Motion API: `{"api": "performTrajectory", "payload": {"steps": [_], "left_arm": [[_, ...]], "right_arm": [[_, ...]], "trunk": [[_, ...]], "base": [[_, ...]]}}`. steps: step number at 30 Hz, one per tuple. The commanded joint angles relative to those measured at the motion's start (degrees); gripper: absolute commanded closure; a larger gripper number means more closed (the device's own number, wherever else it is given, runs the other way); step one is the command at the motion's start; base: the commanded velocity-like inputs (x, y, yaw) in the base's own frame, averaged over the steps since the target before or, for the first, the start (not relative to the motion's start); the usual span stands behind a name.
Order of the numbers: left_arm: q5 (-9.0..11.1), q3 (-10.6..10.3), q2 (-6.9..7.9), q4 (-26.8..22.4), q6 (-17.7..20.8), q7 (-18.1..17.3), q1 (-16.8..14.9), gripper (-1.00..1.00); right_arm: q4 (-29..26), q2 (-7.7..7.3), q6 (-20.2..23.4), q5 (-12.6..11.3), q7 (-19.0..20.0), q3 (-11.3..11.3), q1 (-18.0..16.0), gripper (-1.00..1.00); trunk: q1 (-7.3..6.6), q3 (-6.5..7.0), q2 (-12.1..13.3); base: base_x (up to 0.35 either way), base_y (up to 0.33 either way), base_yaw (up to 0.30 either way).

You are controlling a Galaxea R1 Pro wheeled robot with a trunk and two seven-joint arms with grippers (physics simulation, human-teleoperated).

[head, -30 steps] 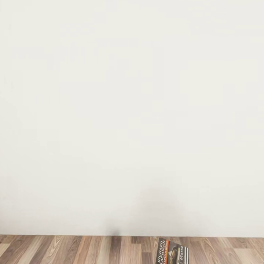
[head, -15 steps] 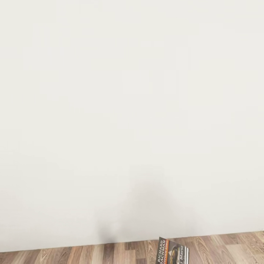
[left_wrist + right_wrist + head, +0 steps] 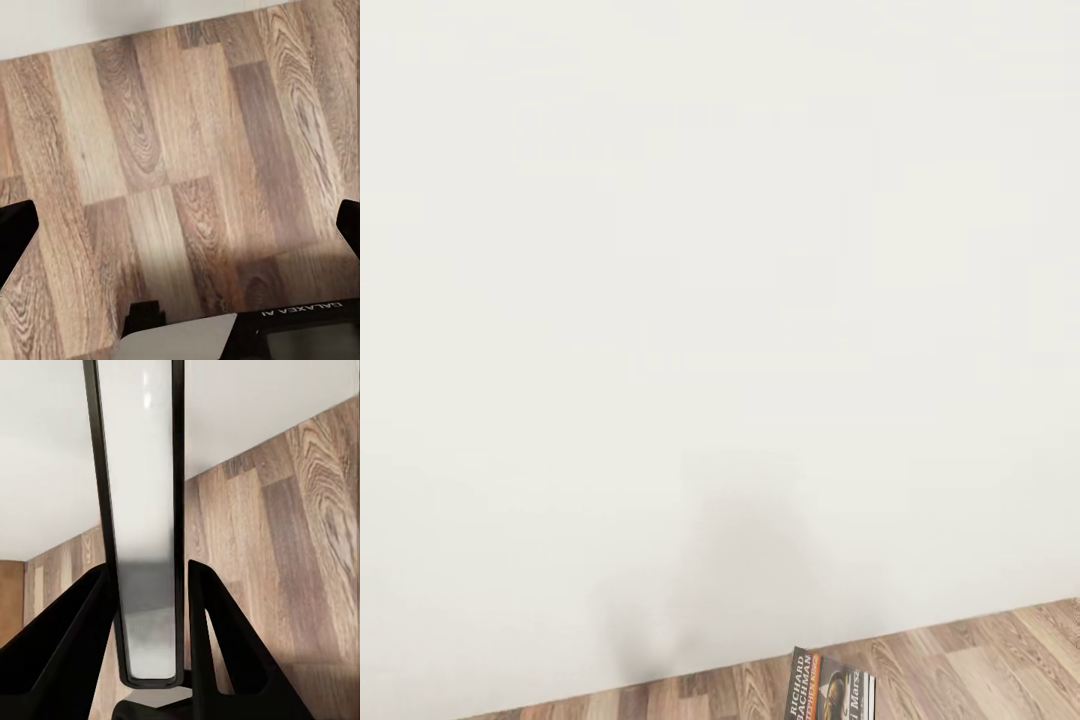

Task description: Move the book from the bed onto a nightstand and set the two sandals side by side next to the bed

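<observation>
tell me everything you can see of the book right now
The small thin paperback book with a dark cover stands upright at the head view's lower edge, cut off below. White lettering reads "RICHARD BACHMAN" beside an orange band and a photo. In the right wrist view it is seen edge-on, pale pages between dark covers, pinched between the right gripper's black fingers.

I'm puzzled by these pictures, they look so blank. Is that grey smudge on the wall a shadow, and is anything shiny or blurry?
Head view: a soft grey shadow falls on the plain white wall above the wood plank floor; the small dark paperback book is sharp, cut off by the frame. Right wrist view: the book's edge, clamped in the right pincer, shows a pale glare. Left wrist view: crisp floor grain, shadowed near the robot.
</observation>
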Motion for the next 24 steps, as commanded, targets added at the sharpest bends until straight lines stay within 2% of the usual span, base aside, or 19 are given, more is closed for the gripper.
{"api": "performTrajectory", "payload": {"steps": [1, 7, 24], "left_arm": [[0.3, -0.4, 0.01, 0.1, -0.2, -0.1, 0.0, -1.00], [0.3, -0.4, 0.01, 0.1, -0.2, -0.1, 0.0, -1.00], [0.3, -0.4, -0.08, 0.1, -0.2, -0.1, 0.0, -1.00]], "right_arm": [[0.3, -0.02, -0.2, -0.4, 0.2, 0.0, -0.1, 1.00], [0.3, -0.02, -0.2, -0.4, 0.2, 0.0, -0.1, 1.00], [0.3, -0.02, -0.2, -0.4, 0.2, 0.0, -0.1, 1.00]], "trunk": [[0.04, -0.08, 0.0], [0.04, -0.08, 0.0], [0.04, -0.08, 0.0]], "base": [[0.311, 0.000, -0.195], [0.235, 0.000, -0.195], [0.011, 0.000, -0.195]]}}
